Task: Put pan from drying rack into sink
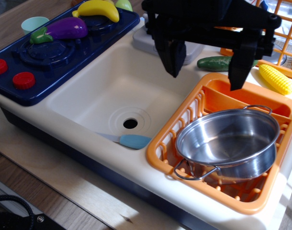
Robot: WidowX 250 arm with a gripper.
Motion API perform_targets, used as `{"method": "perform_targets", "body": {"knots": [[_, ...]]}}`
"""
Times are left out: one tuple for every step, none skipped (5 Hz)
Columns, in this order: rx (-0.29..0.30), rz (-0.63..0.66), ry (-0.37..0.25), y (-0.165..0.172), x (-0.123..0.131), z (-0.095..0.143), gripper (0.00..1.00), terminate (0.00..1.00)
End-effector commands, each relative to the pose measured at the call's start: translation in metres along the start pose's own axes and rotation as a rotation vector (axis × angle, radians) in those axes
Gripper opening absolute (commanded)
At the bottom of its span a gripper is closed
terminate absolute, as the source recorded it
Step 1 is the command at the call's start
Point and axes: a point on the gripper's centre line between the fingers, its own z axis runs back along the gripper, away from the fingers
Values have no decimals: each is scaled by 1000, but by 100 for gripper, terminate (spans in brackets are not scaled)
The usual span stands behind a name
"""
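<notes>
The shiny steel pan (228,143) sits in the orange drying rack (172,141) at the right, tilted a little, with one wire loop handle toward the front and one at the back. The cream-white sink (88,98) with its round drain hole lies to the left of the rack. My black gripper (207,64) hangs open above the rack's far end and the sink's right edge, above and behind the pan, not touching it. Its fingers are wide apart and hold nothing.
A toy knife with a light blue handle (129,141) lies in the sink's front right corner. A dark blue stovetop (55,52) with eggplant, banana and red knobs stands at the left. A cucumber (217,63), a corn cob (275,78) and an orange wire basket (286,28) are behind the rack.
</notes>
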Motion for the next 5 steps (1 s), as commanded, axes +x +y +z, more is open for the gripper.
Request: {"method": "perform_targets", "body": {"knots": [[0, 0, 0, 0, 0, 0, 100, 0], [-7, -17, -30, -16, -4, 0, 100, 0], [-36, -46, -50, -35, -8, -1, 100, 0], [-69, -67, -64, -50, -12, -9, 100, 0], [-51, -89, -68, -63, -17, -18, 100, 0]]}}
